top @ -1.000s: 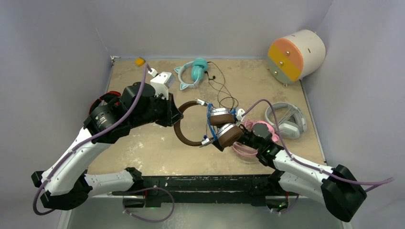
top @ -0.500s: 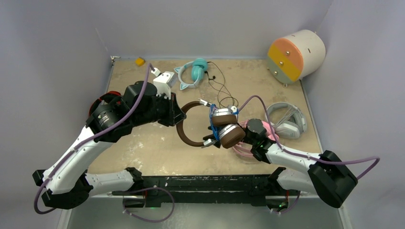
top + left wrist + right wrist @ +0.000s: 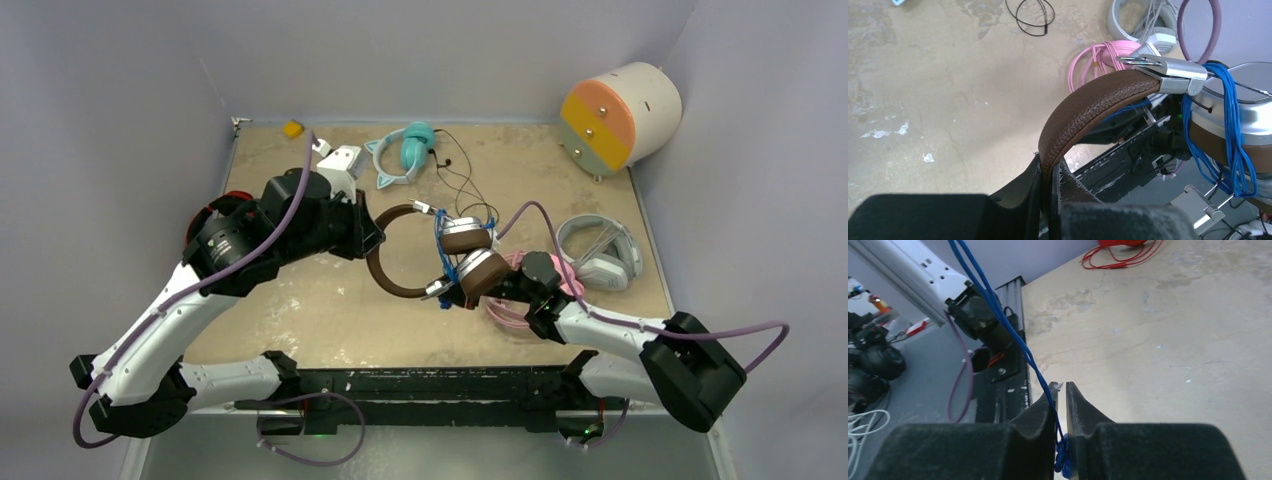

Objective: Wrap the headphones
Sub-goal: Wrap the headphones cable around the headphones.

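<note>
Brown headphones point(image 3: 478, 270) in my grip.
My left gripper point(image 3: 1049, 169) clamps the headband point(image 3: 1083, 107); my right gripper point(image 3: 1061, 391) pinches the blue cord point(image 3: 998, 310).

Silver cups point(image 3: 1248, 112), brown headphones point(image 3: 1083, 107), blue cord point(image 3: 1233, 145) — pink pair point(image 3: 1108, 52); grey-white pair point(image 3: 605, 264), apparently.

1. Top view: bright and sharp, with soft light from above and weak shadows under the arms point(image 3: 170, 310).
2. Left wrist view: pale glare lies on the silver cup point(image 3: 1260, 117) of the brown headphones point(image 3: 1083, 115) at the right edge. The left gripper point(image 3: 1050, 172) at the bottom is dark and blurred.
3. Right wrist view: the right gripper point(image 3: 1062, 390) at the bottom is blurred, while the blue cord point(image 3: 1008, 325) is sharp.
</note>
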You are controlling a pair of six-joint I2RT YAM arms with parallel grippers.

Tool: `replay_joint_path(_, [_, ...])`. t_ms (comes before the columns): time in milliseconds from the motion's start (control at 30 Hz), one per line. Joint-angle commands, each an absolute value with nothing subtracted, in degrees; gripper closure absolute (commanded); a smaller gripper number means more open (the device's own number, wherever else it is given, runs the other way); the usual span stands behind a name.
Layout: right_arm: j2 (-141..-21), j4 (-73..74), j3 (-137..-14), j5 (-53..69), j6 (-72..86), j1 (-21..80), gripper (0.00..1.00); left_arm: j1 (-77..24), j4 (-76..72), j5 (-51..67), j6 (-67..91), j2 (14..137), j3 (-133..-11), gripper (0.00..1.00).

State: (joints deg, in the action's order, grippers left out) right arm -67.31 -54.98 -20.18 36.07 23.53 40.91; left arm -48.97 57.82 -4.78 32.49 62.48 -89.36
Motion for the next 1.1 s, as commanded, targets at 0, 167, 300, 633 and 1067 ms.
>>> replay_joint_path(0, [-67.03,-66.14,-17.44,43.68,31.12,41.15,0.9,-47.54,52.16,-6.92,34.32,63.61,-89.99,1.0])
replay_joint_path(167, [-62.97,-64.04,-17.14,42.34,33.44,45.62,1.0,-45.51,51.17,-10.12,34.19,64.98,-88.96,1.0])
replay_joint_path(300, [-57.47,-60.69,-16.18,36.84,33.37,49.9,1.0,-43.68,49.69,-11.73,34.03,65.18,-88.03,1.0])
replay_joint_path(633, [-43.99,-53.8,-14.4,30.12,36.97,50.63,0.93,-38.8,45.78,-11.98,33.13,65.18,-82.34,1.0])
replay_joint_path(1067, [-45.71,-46.67,-23.36,25.75,42.15,50.62,0.95,-38.5,38.59,-15.53,30.8,64.19,-71.38,1.0])
